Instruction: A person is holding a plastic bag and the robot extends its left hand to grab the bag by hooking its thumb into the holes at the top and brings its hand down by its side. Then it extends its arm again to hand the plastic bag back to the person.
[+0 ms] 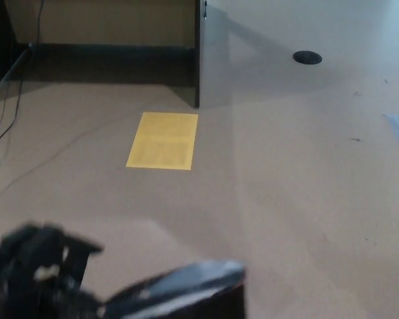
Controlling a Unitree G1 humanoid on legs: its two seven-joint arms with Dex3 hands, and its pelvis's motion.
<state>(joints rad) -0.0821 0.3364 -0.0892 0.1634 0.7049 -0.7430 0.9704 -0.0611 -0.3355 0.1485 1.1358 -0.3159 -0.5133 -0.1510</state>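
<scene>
The left robot hand [43,276] shows at the near left edge of the head view, dark and blurred. With it comes a long dark shape [179,286], probably the forearm or a finger, lying low across the near edge and pointing right and slightly far. The blur hides the fingers, so I cannot tell whether this robot hand is open, closed or holding anything. The right robot hand is not in view.

The plastic bag is not in view, and neither is the person meant to hold it. Its place, its long axis and the way its top holes face therefore cannot be stated. The direction from robot hand to bag cannot be fixed either. My judgement is only that the left robot hand is the nearer one, being the only one in view.

What does show is bare tan floor [299,199] with a yellow sheet [163,140] lying flat on it, far of the robot hand and well apart from it. Its long axis runs near to far. A dark upright panel [197,53] stands just beyond the sheet. A thin cable [6,126] trails at far left, and a dark round floor fitting [307,58] lies at far right.
</scene>
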